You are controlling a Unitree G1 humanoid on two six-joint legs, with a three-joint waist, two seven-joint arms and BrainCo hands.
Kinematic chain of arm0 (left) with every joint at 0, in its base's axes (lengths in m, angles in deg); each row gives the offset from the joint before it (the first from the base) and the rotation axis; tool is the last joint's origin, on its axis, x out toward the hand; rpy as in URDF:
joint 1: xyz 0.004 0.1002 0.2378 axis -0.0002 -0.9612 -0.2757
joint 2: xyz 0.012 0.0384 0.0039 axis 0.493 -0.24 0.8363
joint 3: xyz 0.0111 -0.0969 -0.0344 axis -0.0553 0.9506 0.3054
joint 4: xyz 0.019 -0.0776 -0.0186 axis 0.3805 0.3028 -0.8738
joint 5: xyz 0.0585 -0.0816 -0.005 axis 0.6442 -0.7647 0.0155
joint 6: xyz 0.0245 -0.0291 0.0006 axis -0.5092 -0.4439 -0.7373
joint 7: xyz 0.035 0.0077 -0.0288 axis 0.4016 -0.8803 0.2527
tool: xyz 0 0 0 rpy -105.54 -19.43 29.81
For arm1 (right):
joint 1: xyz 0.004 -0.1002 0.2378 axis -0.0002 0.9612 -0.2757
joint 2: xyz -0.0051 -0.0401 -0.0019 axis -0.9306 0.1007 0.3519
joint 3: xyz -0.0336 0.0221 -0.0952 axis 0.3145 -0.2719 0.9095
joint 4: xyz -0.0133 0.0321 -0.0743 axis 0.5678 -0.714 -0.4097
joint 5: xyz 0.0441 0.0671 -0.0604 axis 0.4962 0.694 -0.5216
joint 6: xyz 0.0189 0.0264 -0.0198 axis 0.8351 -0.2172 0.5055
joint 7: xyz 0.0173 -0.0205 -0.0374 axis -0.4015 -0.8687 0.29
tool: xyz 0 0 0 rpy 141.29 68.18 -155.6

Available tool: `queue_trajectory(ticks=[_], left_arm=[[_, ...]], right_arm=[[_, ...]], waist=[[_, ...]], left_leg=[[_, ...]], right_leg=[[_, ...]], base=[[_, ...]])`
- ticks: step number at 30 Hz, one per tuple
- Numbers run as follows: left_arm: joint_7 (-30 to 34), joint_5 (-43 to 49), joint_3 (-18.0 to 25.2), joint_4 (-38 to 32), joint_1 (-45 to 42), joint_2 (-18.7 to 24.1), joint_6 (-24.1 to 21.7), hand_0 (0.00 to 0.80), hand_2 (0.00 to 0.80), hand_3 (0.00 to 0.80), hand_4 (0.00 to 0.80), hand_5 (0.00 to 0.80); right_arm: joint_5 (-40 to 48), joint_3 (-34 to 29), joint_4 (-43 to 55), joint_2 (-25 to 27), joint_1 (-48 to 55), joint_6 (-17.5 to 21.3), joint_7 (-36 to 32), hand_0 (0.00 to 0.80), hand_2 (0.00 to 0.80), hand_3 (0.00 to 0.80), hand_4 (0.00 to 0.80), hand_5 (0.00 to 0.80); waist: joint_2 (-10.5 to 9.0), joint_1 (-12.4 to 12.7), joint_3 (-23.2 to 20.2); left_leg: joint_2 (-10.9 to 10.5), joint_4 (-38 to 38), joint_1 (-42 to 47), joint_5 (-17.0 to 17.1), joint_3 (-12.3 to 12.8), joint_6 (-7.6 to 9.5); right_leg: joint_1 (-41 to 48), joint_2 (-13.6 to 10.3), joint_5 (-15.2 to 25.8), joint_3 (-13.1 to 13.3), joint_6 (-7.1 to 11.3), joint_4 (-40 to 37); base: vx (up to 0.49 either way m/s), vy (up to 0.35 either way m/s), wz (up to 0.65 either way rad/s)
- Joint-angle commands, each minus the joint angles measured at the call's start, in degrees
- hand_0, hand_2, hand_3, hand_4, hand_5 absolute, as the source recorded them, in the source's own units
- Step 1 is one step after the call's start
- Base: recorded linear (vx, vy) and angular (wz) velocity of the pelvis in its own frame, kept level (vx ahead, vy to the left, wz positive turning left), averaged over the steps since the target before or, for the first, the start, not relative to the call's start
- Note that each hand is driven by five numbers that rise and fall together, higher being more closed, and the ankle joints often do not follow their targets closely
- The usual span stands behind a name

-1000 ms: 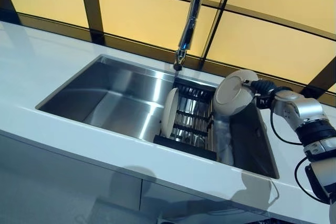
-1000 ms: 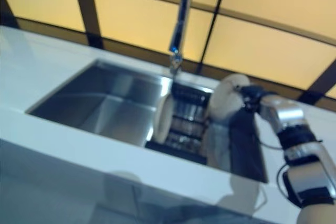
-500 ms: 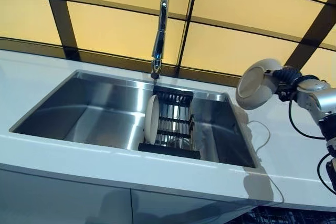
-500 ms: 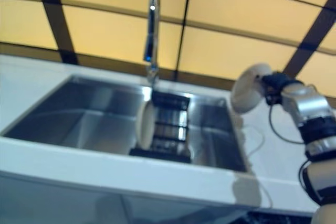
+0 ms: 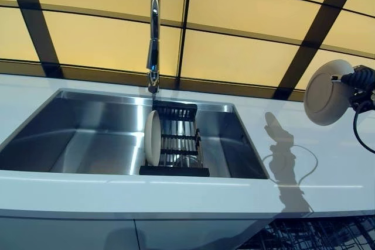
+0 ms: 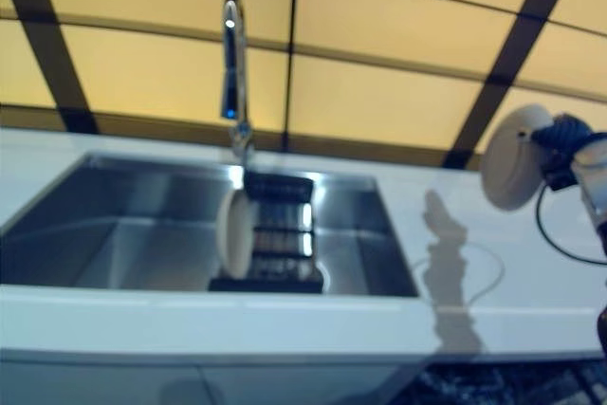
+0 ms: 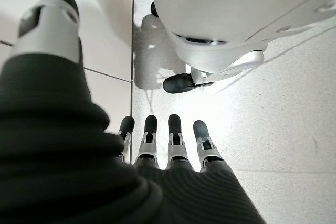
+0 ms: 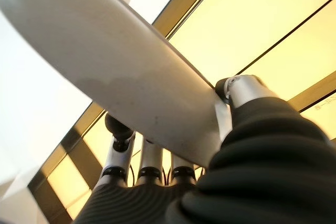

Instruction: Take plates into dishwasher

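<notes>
1. Right robot hand (image 5: 358, 86): raised over the white desk (image 5: 328, 168), fingers behind and thumb in front, pinching the rim of a round cream ceramic plate (image 5: 327, 92). In the right wrist view the plate (image 8: 115, 72) lies across the fingers (image 8: 151, 161) with the thumb (image 8: 239, 90) clamped on its edge.
2. Held plate: carried on edge, well clear of the desk, its underside turned away from the robot hand toward the sink.
3. Second round cream plate (image 5: 152, 137): stands upright in a black slotted dish rack (image 5: 176, 156) inside the stainless steel sink (image 5: 88, 139), well apart from the right robot hand, on its plate side. A chrome tap (image 5: 154, 33) rises behind the rack.
4. Dark wire dishwasher basket (image 5: 316, 238): partly visible below the desk edge, beneath the right robot hand.
5. Left robot hand (image 7: 168, 145): hangs by the robot's side over the pale tiled floor (image 7: 273, 129), fingers straight, holding nothing.
6. Step in hand, judged: carry the plate down to the basket. Keep the pinch firm, as only the rim is held; keep the plate on edge, clear the desk lip before lowering, and line its edge up with a slot.
7. Change from half a second earlier: the view has swung rightward, so the sink sits further left and the basket shows more; the plate has travelled further from the sink, out over the desk.
</notes>
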Motion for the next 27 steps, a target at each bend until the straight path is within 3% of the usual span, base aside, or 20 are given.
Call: queue_trajectory(ticks=[1, 18, 27], left_arm=[[0.13, 1.1, -0.06, 1.49, 0.61, 1.32, 0.19, 0.0, 0.0, 0.0, 0.0, 0.0], [0.54, 4.13, 2.07, 1.2, -0.56, 1.33, -0.3, 0.0, 0.0, 0.0, 0.0, 0.0], [0.91, 5.31, 2.47, 1.37, -0.42, 1.23, 0.57, 0.0, 0.0, 0.0, 0.0, 0.0]], right_arm=[[-3.91, 0.52, -0.41, 4.78, -2.52, 4.17, -0.61, 0.8, 0.8, 0.8, 0.8, 0.8], [-8.82, -16.22, 5.62, 9.06, 21.0, 4.03, -4.4, 0.8, 0.8, 0.8, 0.8, 0.8], [-10.22, -21.59, 4.91, 10.63, 29.61, 5.4, -8.29, 0.8, 0.8, 0.8, 0.8, 0.8]], waist=[[-0.01, 0.74, -0.73], [0.85, -3.75, 0.39], [0.81, -5.71, 0.39]], left_leg=[[-1.65, 0.15, 1.69, -4.52, -2.18, 0.82], [-1.33, 0.15, 1.2, -4.62, 0.63, 0.76], [-0.86, 0.15, 1.01, -4.58, 1.98, 0.55]], right_leg=[[-0.97, -1.31, 2.73, -0.03, 5.45, 1.15], [-2.39, 0.07, 2.67, 2.94, 5.18, 0.95], [-2.83, 0.83, 2.89, 4.37, 5.21, 0.55]], base=[[-0.027, -0.052, -0.03], [-0.009, -0.025, -0.1], [-0.004, -0.015, -0.14]])
